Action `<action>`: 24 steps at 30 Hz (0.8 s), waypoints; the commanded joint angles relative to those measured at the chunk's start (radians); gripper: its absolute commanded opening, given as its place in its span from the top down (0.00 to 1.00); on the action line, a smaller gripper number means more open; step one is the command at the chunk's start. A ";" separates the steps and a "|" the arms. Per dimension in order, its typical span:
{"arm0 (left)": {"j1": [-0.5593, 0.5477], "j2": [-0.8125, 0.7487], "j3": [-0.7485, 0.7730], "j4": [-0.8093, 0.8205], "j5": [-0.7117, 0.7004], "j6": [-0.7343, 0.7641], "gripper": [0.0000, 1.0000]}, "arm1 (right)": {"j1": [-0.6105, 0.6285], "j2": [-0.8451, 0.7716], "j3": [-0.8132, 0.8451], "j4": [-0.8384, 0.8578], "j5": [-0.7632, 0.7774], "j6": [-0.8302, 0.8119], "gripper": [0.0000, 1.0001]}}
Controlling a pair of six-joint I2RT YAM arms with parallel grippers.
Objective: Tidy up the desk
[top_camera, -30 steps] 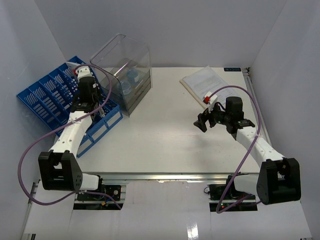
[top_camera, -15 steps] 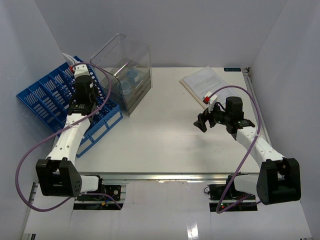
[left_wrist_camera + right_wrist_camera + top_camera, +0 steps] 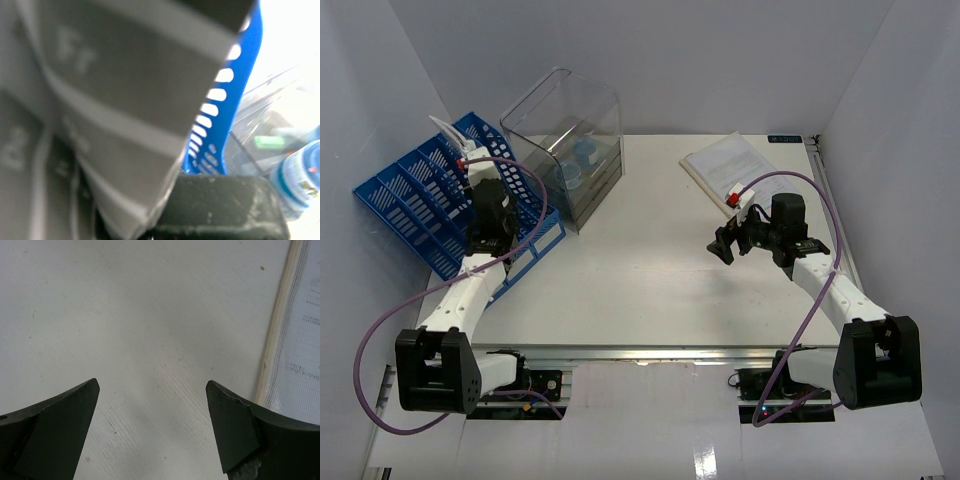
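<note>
A white tabletop [image 3: 640,270] is lying beneath both arms, the right gripper [image 3: 725,245] hovering above it with jaws spread, the left gripper [image 3: 468,160] reaching over a blue file rack [image 3: 405,195] (its jaws are pressed together).

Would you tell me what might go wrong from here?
The left fingers are shut on a pale flat item over the blue rack; it fills the left wrist view, so it may catch a divider unseen. The clear bin stands close beside the rack and could get knocked. The open right fingers near the paper may crease its edge.
</note>
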 commanded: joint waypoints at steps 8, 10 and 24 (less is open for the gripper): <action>-0.003 -0.011 0.008 0.005 0.082 -0.090 0.41 | -0.003 -0.009 0.011 0.023 -0.022 -0.003 0.06; -0.003 0.000 0.026 -0.014 0.076 -0.100 0.44 | -0.003 -0.009 0.012 0.022 -0.023 -0.001 0.06; -0.003 -0.163 0.237 -0.398 0.611 -0.177 0.02 | -0.005 0.103 0.089 -0.010 0.203 -0.154 0.09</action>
